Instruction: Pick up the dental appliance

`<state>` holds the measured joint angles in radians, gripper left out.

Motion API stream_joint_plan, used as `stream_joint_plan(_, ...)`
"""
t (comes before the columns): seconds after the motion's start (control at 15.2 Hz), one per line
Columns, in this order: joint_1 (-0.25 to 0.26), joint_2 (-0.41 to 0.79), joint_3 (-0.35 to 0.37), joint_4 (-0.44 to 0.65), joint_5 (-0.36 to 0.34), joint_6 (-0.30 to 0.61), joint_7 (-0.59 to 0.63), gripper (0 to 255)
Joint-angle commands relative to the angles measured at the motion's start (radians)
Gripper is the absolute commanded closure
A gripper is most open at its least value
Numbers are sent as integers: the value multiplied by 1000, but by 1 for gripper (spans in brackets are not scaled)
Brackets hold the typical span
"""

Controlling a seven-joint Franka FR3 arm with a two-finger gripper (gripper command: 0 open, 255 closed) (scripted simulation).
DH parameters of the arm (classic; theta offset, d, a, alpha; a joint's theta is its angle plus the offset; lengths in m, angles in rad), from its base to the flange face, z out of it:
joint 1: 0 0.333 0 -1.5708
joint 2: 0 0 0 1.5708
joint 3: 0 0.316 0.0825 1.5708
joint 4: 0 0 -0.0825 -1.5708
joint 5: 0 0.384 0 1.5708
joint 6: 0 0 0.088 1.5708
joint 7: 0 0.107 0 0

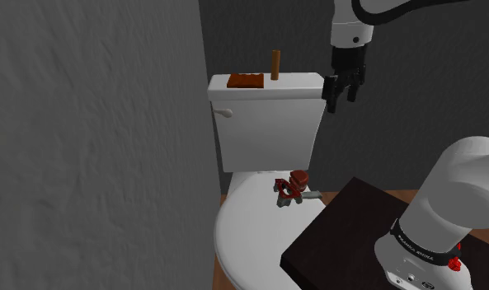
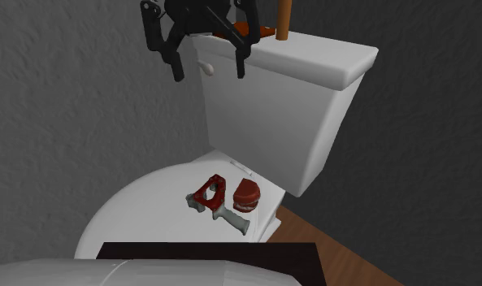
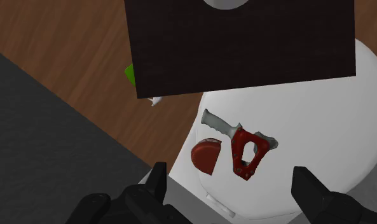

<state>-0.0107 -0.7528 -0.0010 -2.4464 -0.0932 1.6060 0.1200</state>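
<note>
Light is dim and even. The rough grey walls (image 1: 94, 148) sit in gloom; the smooth white toilet lid (image 2: 149, 203) and tank (image 2: 271, 122) are brightest, softly shaded under the tank's rim.

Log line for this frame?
fingers: open, high by white toilet tank | target: round dark-red dental appliance on white toilet lid, untouched | beside it: red grey-handled tool

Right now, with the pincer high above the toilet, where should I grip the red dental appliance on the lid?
Come straight down and close the pincer across the rounded sides of the dental appliance: it is a low dome on the toilet lid. The red-and-grey tool lies close beside it, so probably turn the grip clear of that side.
</note>
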Motion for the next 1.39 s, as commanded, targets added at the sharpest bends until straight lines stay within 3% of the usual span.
stream_joint_plan(0.0,0,0,0,0,0,0,0,0)
stream_joint_plan(0.66,-20,182,-52,-196,-44,394,-22,0)
stream_joint_plan(1.32,-45,547,-99,-234,-87,814,-35,0)
